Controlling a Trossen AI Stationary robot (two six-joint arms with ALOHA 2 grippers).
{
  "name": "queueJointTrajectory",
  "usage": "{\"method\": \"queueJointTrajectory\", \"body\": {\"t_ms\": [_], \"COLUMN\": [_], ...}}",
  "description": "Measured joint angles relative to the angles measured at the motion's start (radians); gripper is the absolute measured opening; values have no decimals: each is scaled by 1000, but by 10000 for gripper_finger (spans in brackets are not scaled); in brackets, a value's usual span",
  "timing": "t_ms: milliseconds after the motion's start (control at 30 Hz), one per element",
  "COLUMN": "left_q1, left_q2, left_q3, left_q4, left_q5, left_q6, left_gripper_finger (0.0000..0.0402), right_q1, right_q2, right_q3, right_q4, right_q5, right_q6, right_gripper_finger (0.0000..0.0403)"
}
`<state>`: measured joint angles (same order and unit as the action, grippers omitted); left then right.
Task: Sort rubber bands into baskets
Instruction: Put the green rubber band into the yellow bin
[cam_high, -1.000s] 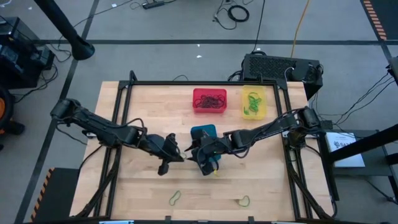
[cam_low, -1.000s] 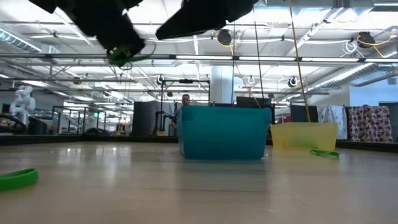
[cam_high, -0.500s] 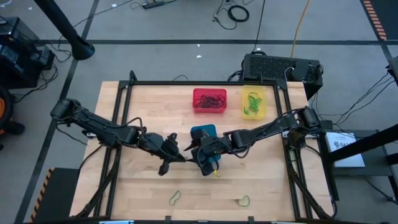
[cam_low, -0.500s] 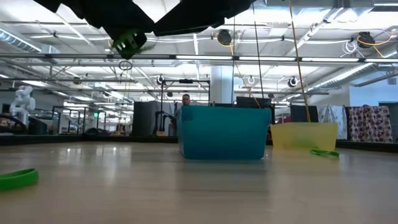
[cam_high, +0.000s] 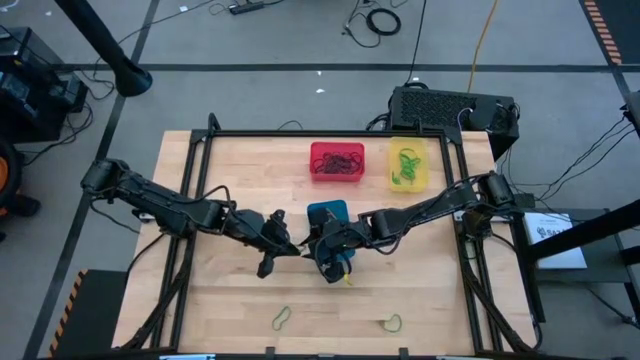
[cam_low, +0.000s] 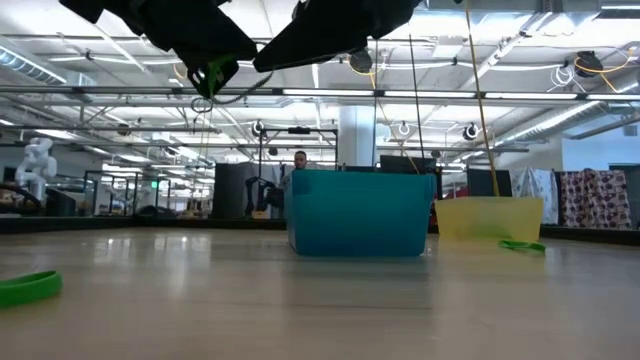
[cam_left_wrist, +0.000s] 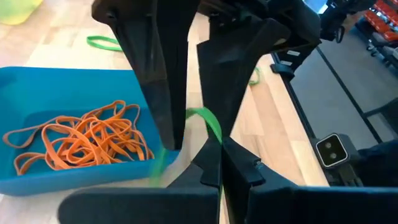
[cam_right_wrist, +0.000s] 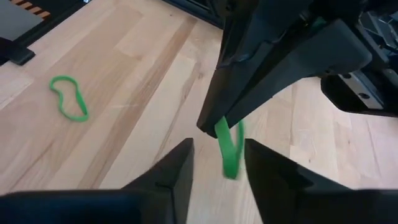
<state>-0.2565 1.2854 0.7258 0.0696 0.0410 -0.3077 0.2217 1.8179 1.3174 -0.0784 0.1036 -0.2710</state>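
Handover of green rubber band (cam_left_wrist: 205, 121) above tabletop (cam_high: 240, 310), beside blue basket (cam_high: 326, 212).

Left gripper (cam_high: 283, 249) jaws clamped on band; right gripper (cam_right_wrist: 217, 158) jaws apart around it. Close right fully before releasing left; then carry to yellow basket (cam_high: 409, 166).

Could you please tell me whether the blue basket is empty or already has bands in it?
Not empty: the blue basket holds a tangle of orange bands, seen in the left wrist view.
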Motion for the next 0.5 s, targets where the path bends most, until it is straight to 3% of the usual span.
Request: {"method": "queueJointTrajectory", "body": {"t_ms": [267,500], "left_q1": [-1,-1], "left_q2": [0,0], "left_q3": [0,0], "left_q4": [1,-4], "left_q5": [-24,-49], "left_q6": [-1,-2], "left_gripper_finger": [40,113], "right_q1": [0,-1], "right_q2": [0,0], "right_q3": [0,0], "right_q4": [-1,-11], "right_q5": [1,12], "right_q6": [-3,22], "right_gripper_finger": [17,3]}}
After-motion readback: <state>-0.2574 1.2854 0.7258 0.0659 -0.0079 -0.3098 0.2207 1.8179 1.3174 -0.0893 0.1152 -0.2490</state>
